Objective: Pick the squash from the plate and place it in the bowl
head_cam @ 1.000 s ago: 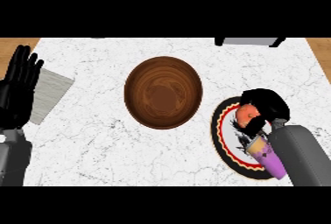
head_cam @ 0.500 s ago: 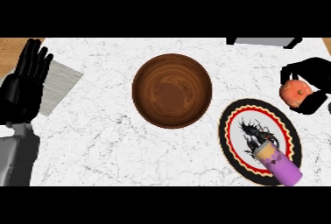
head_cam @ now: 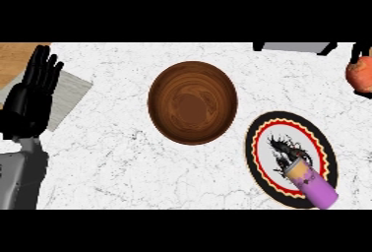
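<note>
1. Right hand [head_cam: 362, 50]: only dark fingers showed, at the view's right edge, bent over the top of the squash [head_cam: 360, 78], and a bit of the hand beneath it. The rest of the hand lay beyond the frame. Noted as holding the squash.
2. Squash: orange and rounded, cut off by the right edge, directly under those fingers and touching them. It was off the plate and not in the bowl.
3. Plate [head_cam: 251, 152]: black rim, red ring, pale centre with a dark motif. It sat below and to the left of the right hand, apart from the squash.
4. Purple cup [head_cam: 314, 183]: tan mouth, lying tilted on the plate, its base reaching past the plate's lower rim. It was well below the right hand.
5. Bowl [head_cam: 193, 74]: brown wood, between the two hands, left of the right hand and just beside the plate's upper-left rim. Bowl and plate did not touch.
6. Left hand [head_cam: 33, 93]: at the left edge, fingers straight and pointing up, wide, holding nothing. It partly overlapped a grey mat [head_cam: 73, 96]. The bowl lay to its right, well apart.
7. Grey box [head_cam: 291, 47]: at the top edge, left of the right hand.
</note>
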